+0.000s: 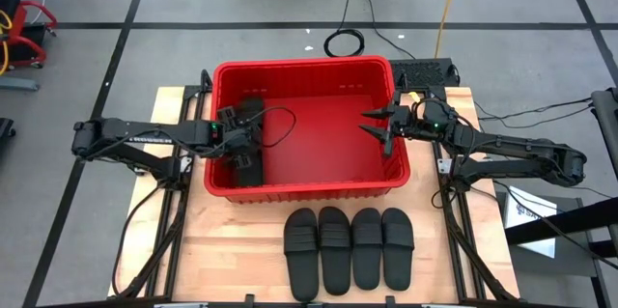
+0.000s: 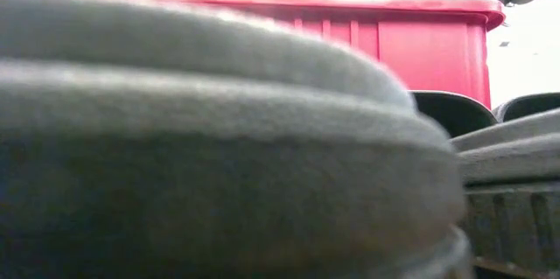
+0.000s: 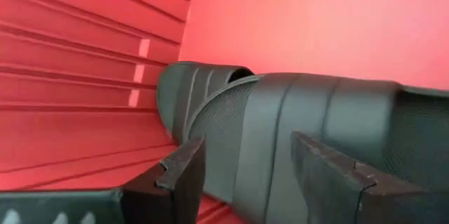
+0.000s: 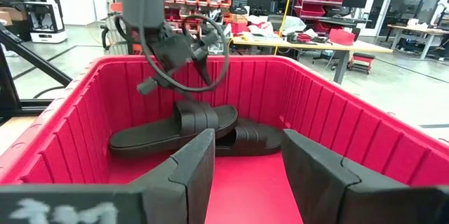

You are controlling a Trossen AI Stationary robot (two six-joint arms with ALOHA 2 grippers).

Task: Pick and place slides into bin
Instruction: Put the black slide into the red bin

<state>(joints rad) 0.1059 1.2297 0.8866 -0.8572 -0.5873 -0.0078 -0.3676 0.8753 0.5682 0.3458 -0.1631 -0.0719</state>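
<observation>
Two black slides (image 4: 175,131) lie in the red bin (image 1: 309,76) by its left wall. One rests partly over the other (image 4: 256,140). My left gripper (image 3: 245,161) is open just above them, one finger over the upper slide's toe end and the other over its ribbed strap (image 3: 309,126); the right wrist view shows it (image 4: 175,76) clear of the strap. My right gripper (image 1: 367,123) is open and empty over the bin's right side, pointing left. Several more slides (image 1: 348,248) lie side by side on the table in front of the bin.
The row of slides on the table reaches the near edge; one (image 2: 219,139) fills most of the low view, with the bin's front wall (image 2: 420,43) behind. The bin's floor (image 1: 323,144) is bare in the middle and right. Cables and a black box (image 1: 425,71) lie behind the bin.
</observation>
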